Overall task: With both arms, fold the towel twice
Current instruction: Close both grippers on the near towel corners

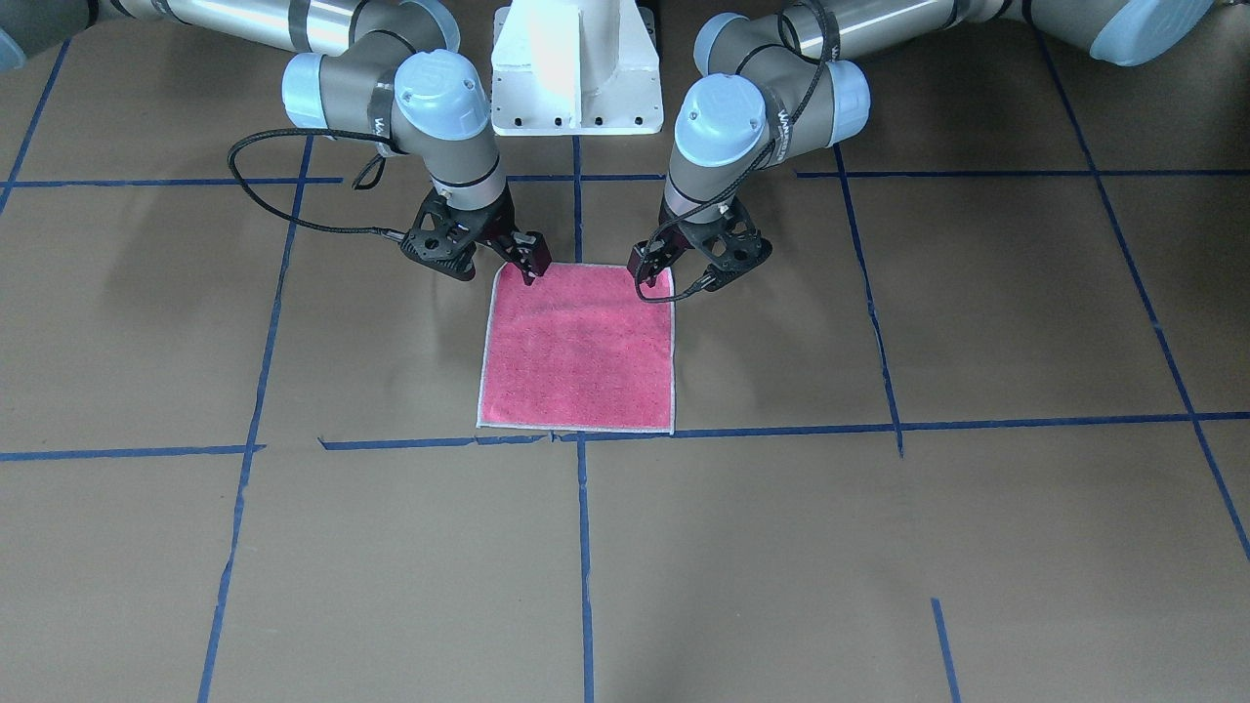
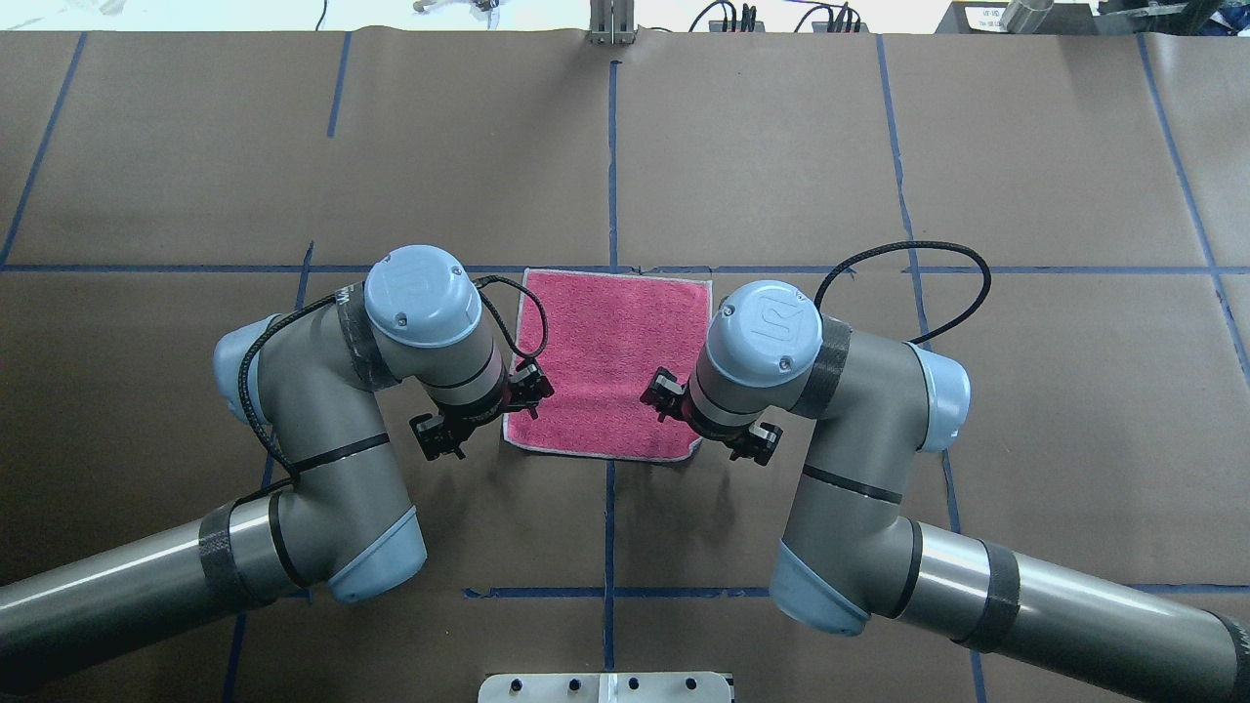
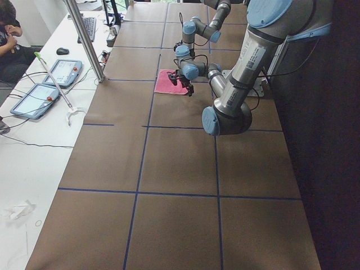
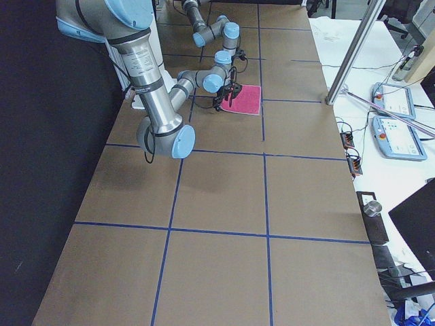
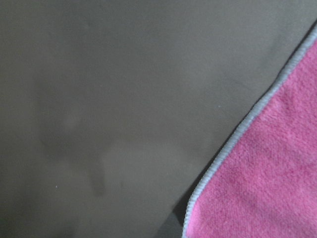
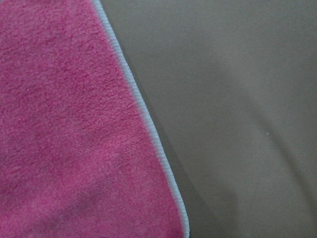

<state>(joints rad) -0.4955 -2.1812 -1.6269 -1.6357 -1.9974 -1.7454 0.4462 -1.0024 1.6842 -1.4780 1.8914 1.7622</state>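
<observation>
Pink towel (image 2: 610, 361) lies flat, extending toward 12 o'clock. Left end effector (image 2: 530, 391) is over its 7 o'clock corner and right end effector (image 2: 664, 393) over 5 o'clock. I can tell that both are apart.

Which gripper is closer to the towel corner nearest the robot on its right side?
Right. The right gripper hangs just inside that corner of the towel; the left gripper is at the other robot-side corner, along the same edge.

The left arm (image 2: 312, 420) and right arm (image 2: 859, 410) bend inward, left tool (image 1: 652, 268) and right tool (image 1: 530, 265) pointing downward.
</observation>
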